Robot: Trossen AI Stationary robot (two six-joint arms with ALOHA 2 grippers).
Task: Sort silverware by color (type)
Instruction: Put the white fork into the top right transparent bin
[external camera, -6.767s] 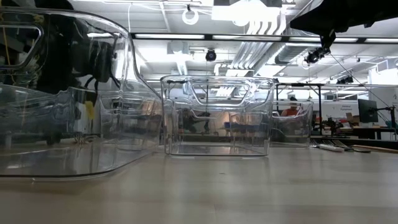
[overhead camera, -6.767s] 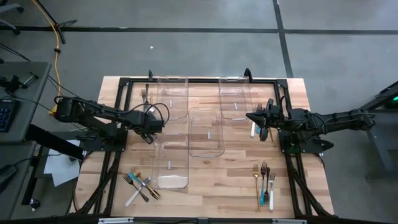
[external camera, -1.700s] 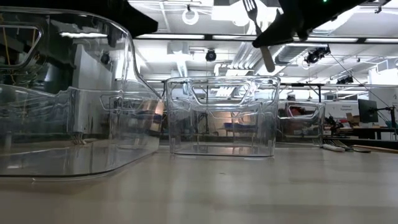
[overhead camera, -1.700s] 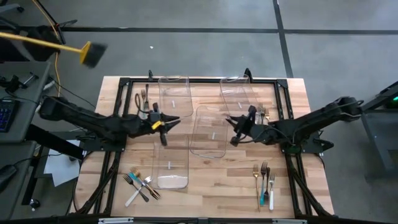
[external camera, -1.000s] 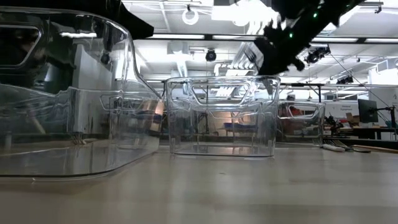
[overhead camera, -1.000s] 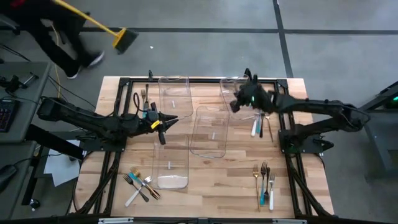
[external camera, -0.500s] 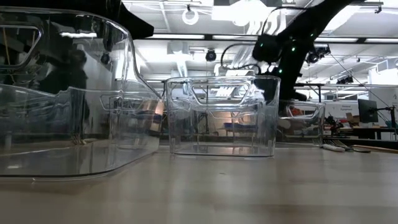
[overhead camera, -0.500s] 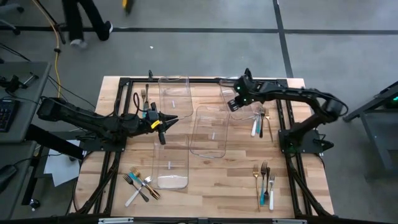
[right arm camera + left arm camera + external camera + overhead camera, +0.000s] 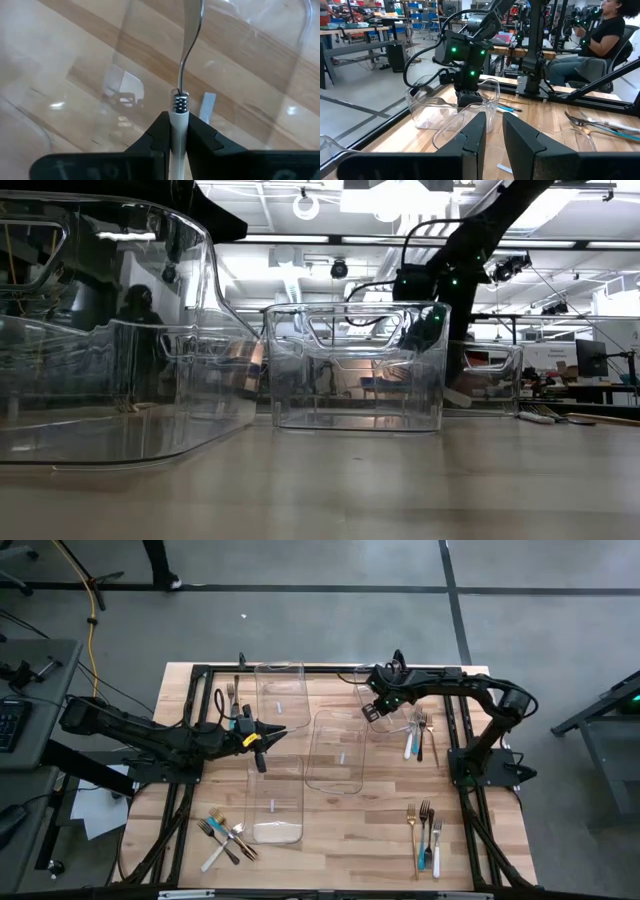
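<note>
My right gripper (image 9: 371,713) points steeply down over the clear far-right bin (image 9: 380,690), shut on a white-handled silver utensil (image 9: 184,60). The utensil's silver head points down into the bin and runs out of the wrist view. My left gripper (image 9: 272,731) stays level between the far-left bin (image 9: 278,690) and the near-left bin (image 9: 275,802). Its fingers (image 9: 494,120) stand slightly apart with nothing between them. Loose silverware (image 9: 418,735) lies flat on the wood near left (image 9: 225,837), near right (image 9: 425,835), right of the far-right bin and at the far left (image 9: 232,692). My right gripper pinches the utensil's white handle (image 9: 178,116) between its two fingers, close to the ringed joint with the silver neck. The fingers come from above, slanting down, and lie along the utensil. The utensil hangs head down. Whether its tip touches the bin floor I cannot tell.
A fourth clear bin (image 9: 335,750) stands mid-table between the arms. A black frame rail (image 9: 300,669) runs around the wooden table. Beyond the table a person (image 9: 605,35) sits at a bench.
My right gripper has swung toward the table's left and gone down over the far-right bin. It has tipped from about level to steeply downward. It has closed on the white-handled utensil, now head down at the bin.
</note>
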